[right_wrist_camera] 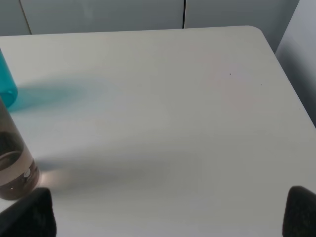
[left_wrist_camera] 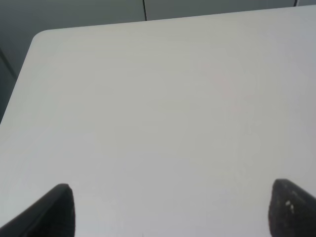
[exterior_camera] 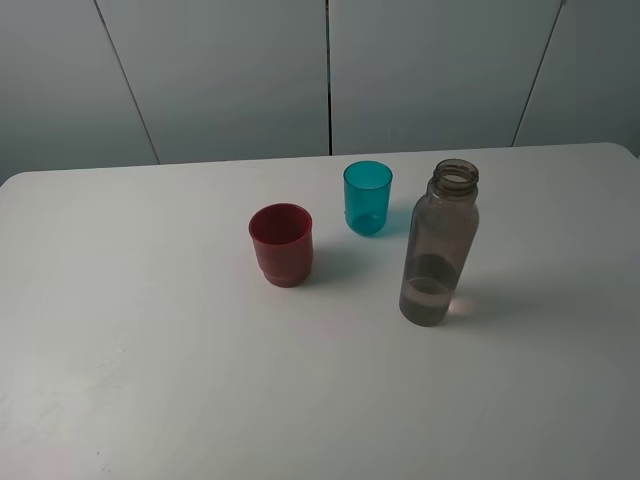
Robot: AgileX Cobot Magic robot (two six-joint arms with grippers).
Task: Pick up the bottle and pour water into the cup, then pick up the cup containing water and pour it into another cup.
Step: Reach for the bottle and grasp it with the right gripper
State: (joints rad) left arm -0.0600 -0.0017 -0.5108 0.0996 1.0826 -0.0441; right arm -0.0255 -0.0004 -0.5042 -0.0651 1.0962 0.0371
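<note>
Spread wide and empty, the right tool (right_wrist_camera: 168, 217) has the bottle (right_wrist_camera: 12, 163) standing beside one fingertip, apparently untouched; cup (right_wrist_camera: 6, 84) beyond it; left tool (left_wrist_camera: 173, 210) likewise spread.

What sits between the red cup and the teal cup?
Nothing; the high exterior view shows only bare table between the red cup and the teal cup.
</note>
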